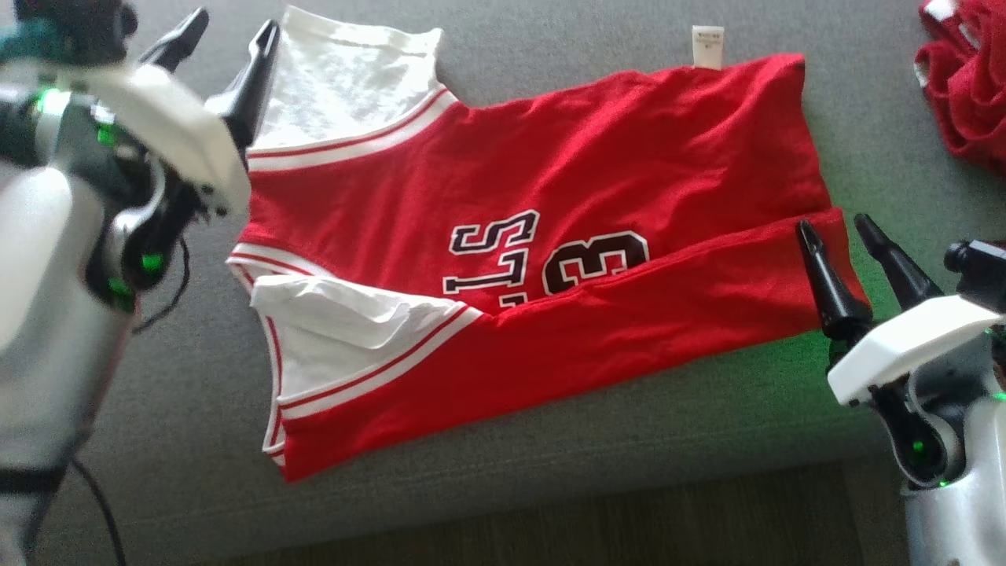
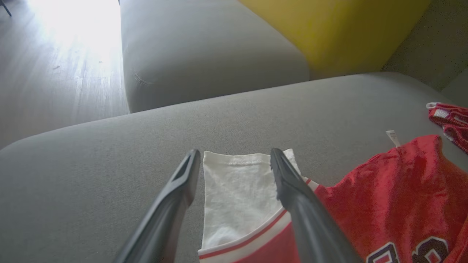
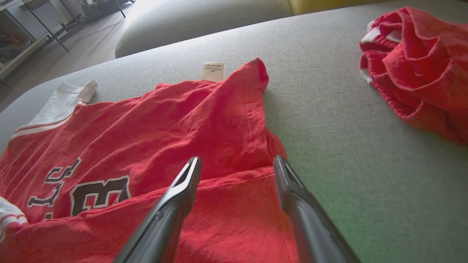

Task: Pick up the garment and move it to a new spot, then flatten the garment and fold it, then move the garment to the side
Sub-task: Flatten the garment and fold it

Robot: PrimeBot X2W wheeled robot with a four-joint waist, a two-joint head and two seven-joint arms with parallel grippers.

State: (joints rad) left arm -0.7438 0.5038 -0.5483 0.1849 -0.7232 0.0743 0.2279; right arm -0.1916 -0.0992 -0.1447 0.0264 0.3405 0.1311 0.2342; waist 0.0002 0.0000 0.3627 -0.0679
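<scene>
Left gripper [image 1: 236, 22] and right gripper [image 1: 833, 224] both stand spread wide.

You will find the lettering [image 1: 550, 259] on the jersey [image 1: 597, 149] half covered by its folded panel [image 1: 629, 338] — not readable in full. The label [image 1: 707, 45] at 1 o'clock carries print too small to read. At 2 o'clock, the red bundle [image 1: 971, 94] runs off the frame edge.

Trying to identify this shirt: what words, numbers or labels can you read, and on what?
"LS": black letters on the red jersey; the rest of the word lies under the folded flap.
"3": big black number beside them; any neighbouring digit is hidden by the fold.
White tag at the jersey's far edge: print too small to read.
</scene>
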